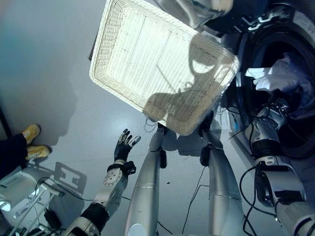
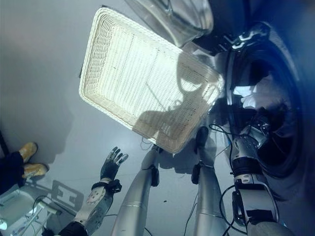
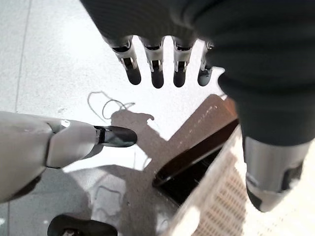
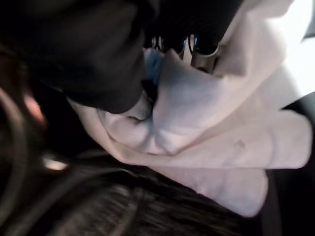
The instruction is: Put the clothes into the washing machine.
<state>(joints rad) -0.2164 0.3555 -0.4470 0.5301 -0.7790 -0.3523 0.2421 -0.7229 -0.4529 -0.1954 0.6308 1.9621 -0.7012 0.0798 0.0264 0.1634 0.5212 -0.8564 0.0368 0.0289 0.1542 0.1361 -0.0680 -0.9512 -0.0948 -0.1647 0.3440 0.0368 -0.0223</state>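
A white garment lies bunched in the open drum of the washing machine on the right. My right hand reaches into the drum mouth just below it. In the right wrist view the garment gathers into folds between the thumb and the fingers, so the hand is shut on it. An empty white wicker basket sits on a dark brown stand beside the machine. My left hand hangs open over the grey floor below the basket, its fingers straight and holding nothing.
The machine's glass door stands open above the basket's far corner. A person in yellow shoes stands at the left edge. A light metal rack stands at the lower left.
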